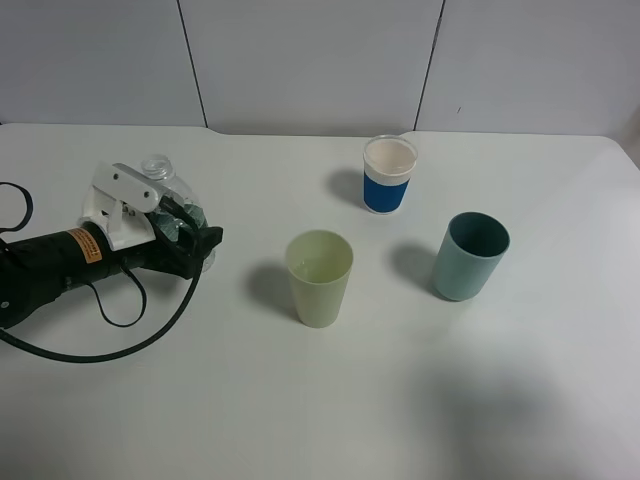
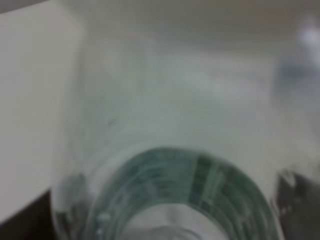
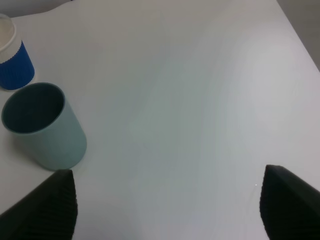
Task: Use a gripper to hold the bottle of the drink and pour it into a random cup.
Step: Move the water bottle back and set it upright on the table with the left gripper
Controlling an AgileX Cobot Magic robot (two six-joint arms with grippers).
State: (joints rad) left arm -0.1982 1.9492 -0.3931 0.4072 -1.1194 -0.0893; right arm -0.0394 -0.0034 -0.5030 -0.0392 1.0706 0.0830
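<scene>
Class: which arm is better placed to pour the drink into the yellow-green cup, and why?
Left. The left gripper is around the water bottle, beside the yellow-green cup. The right gripper is open and empty, near the teal cup.

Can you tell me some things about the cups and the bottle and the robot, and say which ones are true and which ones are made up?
1. There are three cups on the table. True: a yellow-green cup, a teal cup and a white cup with a blue band.
2. The left pincer is around the bottle. True.
3. The bottle is tipped over the yellow-green cup right now. False: it is off to the left, away from all the cups.
4. The right pincer is holding the teal cup. False: its fingers are apart with nothing between them.
5. The white cup with the blue band sits nearest the front edge. False: it is the farthest back.
</scene>
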